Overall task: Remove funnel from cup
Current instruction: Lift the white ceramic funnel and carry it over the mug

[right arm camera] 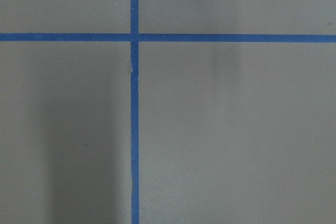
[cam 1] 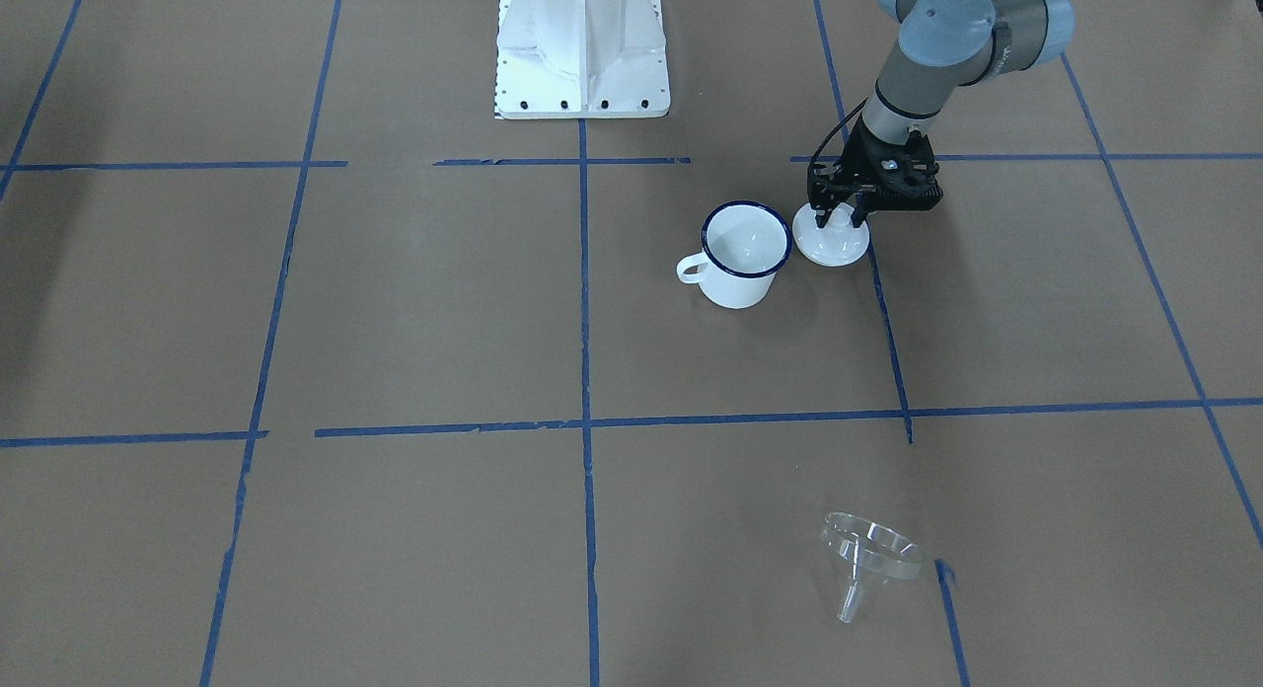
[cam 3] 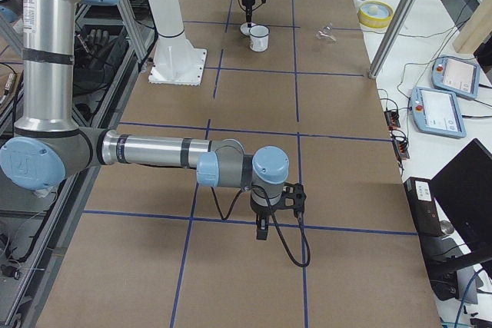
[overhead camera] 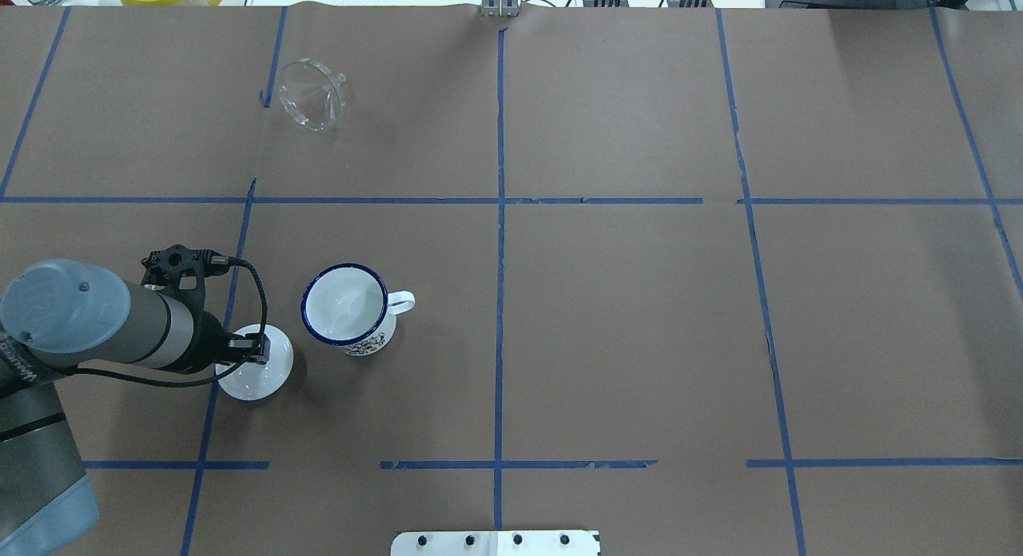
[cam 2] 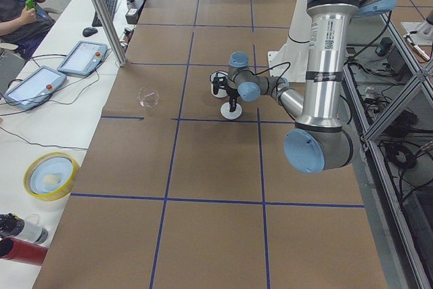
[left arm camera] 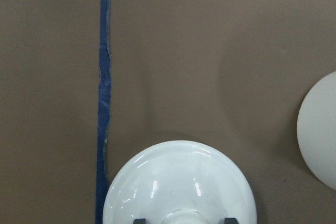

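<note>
Reading left to right overhead: left gripper (cam 1: 839,217) hangs over the white lid (overhead camera: 256,382), jaws spread either side of its knob and not pinching, going by the wrist view. Funnel (overhead camera: 313,94) is out of the cup, lying on its side far left, spout pointing away from the robot. Cup (overhead camera: 345,312) stands upright and empty just right of the lid. Right gripper (cam 3: 263,230): open, held above the table. Left arm is nearer the funnel.

On the tabletop (overhead camera: 639,340), the lid (overhead camera: 254,378) sits just left of the cup (overhead camera: 349,316), under the left end effector (cam 1: 837,216); the funnel (overhead camera: 312,94) lies far beyond the cup, slightly leftward.
</note>
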You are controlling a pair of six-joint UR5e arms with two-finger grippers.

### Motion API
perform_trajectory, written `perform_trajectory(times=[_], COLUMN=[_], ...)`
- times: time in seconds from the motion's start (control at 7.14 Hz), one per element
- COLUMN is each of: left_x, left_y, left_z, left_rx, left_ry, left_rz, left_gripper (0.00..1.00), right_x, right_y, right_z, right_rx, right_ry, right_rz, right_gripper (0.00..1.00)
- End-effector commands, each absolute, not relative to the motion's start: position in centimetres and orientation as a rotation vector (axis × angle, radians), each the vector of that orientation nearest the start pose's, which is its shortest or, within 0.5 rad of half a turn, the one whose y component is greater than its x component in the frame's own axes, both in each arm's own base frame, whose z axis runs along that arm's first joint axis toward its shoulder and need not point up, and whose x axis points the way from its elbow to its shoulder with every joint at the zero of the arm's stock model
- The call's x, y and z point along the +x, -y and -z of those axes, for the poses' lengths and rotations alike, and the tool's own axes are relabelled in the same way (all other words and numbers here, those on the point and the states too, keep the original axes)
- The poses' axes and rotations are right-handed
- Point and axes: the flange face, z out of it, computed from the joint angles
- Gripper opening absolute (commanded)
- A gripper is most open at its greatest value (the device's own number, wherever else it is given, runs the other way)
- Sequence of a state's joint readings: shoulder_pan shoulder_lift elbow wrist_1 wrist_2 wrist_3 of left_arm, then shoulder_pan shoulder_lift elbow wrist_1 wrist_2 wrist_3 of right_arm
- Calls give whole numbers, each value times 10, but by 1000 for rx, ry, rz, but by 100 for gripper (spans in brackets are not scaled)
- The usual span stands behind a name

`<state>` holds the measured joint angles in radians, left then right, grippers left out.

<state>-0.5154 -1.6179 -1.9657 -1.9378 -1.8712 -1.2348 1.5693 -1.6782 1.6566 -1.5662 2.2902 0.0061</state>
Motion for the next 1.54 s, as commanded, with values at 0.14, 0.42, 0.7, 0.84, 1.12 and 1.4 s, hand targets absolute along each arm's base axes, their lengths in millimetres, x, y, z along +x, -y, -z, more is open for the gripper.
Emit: perform_trajectory(times=[0.14,0.42,0.7,0.84,1.12,1.4], left_x=[391,387,376,366,320,264], left_y=[343,347,355,359,353,339], left_z=[-408,-407,-401,-396,-353,-290], left_rx=[78,84,101,111,113,123], left_ry=[-855,-856,-866,-869,-834,-814], left_rz=[48,59,79,91,130,178], left_gripper=[0,0,0,0,0,0], right_x=[67,67,67,67,67,67], right_y=[445,445,445,445,445,445], right_z=[-670,-670,-670,-670,-670,-670], right_rx=[-19,-19,-19,-19,-19,-19], right_ry=[719,719,719,719,719,719], right_rz=[-10,-10,-10,-10,-10,-10], right_gripper=[100,100,100,100,100,100])
